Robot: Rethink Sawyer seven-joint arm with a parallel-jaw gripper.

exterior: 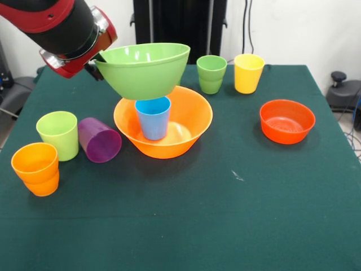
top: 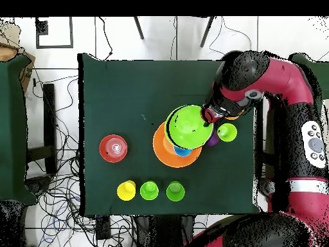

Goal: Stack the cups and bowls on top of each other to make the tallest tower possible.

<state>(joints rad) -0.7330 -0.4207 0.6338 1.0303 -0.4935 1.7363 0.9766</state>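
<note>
My pincer [exterior: 100,63] pinches the rim of the large glossy lime-green plastic bowl [exterior: 144,69], held in the air above the blue plastic cup [exterior: 153,117] inside the large orange bowl [exterior: 192,121]. Light, stiff, slippery: rim grips suit it.

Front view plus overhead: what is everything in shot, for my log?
lime-green bowl: one, held tilted over blue cup
orange bowl: one, centre
blue cup: one, upright in orange bowl
red-orange bowl: one, picture's right
yellow cup: one, far side
green cups: two, far row; second shows only overhead
lime cup: one, picture's left
purple cup: one, on its side beside lime cup
orange cup: one, with a stepped wall
gripper: at lime-green bowl's rim
</note>
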